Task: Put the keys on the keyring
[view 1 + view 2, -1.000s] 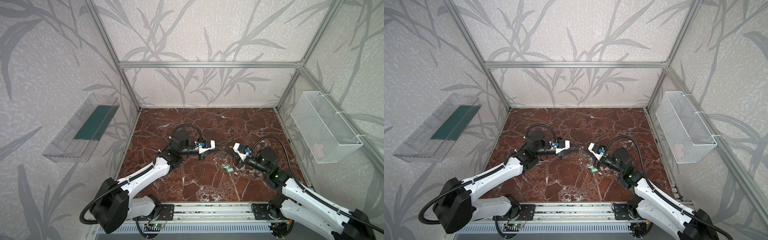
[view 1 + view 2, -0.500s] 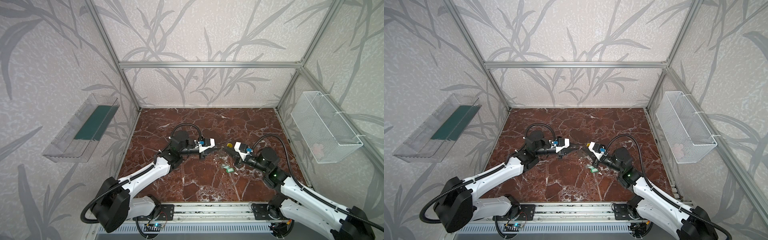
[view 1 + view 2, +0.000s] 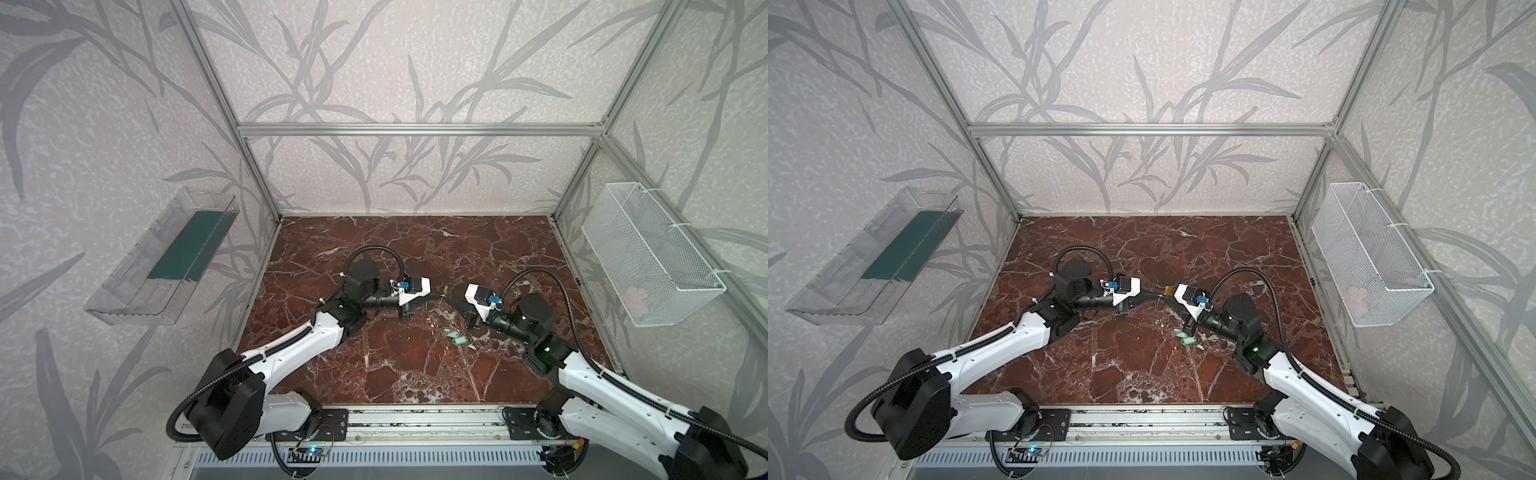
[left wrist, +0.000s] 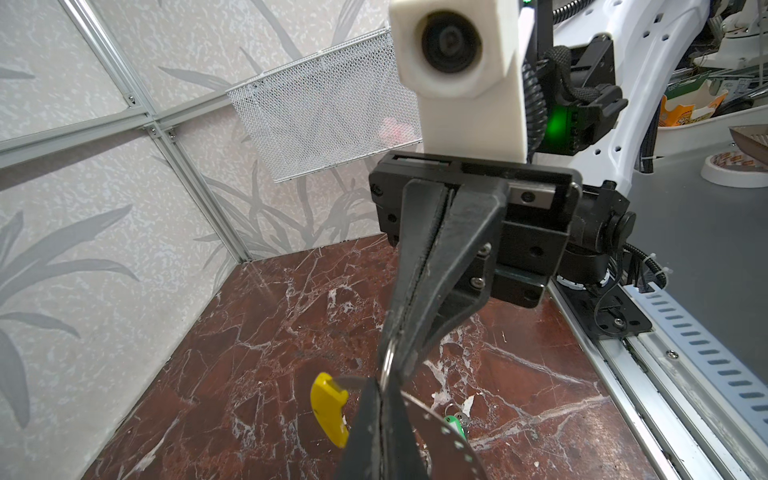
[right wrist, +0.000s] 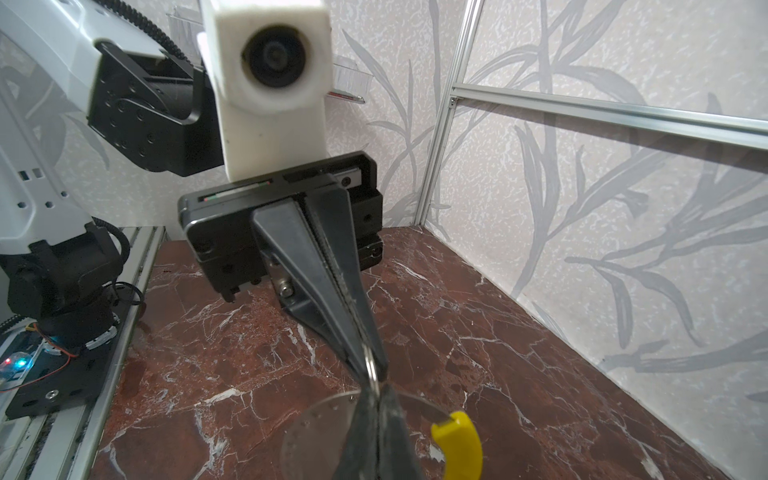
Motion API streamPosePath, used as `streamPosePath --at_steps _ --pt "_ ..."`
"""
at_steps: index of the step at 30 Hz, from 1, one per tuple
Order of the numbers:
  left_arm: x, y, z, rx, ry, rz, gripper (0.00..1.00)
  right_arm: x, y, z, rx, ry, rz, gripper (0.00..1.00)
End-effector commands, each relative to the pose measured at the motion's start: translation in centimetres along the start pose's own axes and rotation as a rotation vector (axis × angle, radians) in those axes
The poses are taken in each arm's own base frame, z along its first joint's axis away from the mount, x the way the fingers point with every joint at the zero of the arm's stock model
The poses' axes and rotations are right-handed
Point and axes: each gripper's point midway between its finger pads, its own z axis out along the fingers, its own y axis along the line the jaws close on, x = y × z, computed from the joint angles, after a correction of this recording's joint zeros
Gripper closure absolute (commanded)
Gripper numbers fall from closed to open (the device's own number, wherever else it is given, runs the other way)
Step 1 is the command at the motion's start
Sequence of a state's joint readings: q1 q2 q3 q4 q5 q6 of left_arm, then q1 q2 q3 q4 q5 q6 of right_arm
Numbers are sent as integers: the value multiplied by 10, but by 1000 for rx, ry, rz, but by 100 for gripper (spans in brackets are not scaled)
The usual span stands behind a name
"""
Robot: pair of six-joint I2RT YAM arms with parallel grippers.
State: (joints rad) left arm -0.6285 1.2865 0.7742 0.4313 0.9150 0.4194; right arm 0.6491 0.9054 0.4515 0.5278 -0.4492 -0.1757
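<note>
We've got the keyring (image 4: 457,446) pinched from both sides: left fingers (image 4: 380,419) and right fingers (image 5: 378,428) are each clamped tight on its thin grey band, tip to tip, hoop raised off the surface (image 3: 395,365), yellow segment just beside the tips. The keys (image 3: 455,337), tiny pale-green tags, lie flat below, nearer our right arm, so we'd judge it's the one to fetch them.

Floor (image 3: 415,245) open at back, keys (image 3: 458,340) near right gripper (image 3: 451,298), left gripper (image 3: 434,294) opposite

keyring (image 5: 458,441): grey hoop; yellow segment; held aloft | keys (image 3: 455,338): pale-green; flat on tabletop (image 3: 374,357)
</note>
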Motion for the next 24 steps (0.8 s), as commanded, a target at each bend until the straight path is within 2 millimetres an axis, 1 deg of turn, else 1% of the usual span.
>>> streamPosePath --at_steps 1,3,6,8,11,17,24 --pt "-15 6 1 2 -6 73 100 -2 -6 -3 46 27 -28 88" --pt "-10 7 0 0 54 89 100 1 -12 -8 89 68 -55 81" --pt "0 8 -4 15 184 127 100 2 -16 -16 114 131 -110 77" --pt "5 9 -7 23 259 146 100 3 -16 -21 115 170 -140 77" --pt "8 10 -11 33 340 176 100 1 -15 -23 108 193 -158 77" --pt "7 8 -6 62 432 222 100 -1 -13 -14 82 180 -156 77" --pt "5 4 0 83 492 262 100 -3 -11 -2 64 143 -153 79"
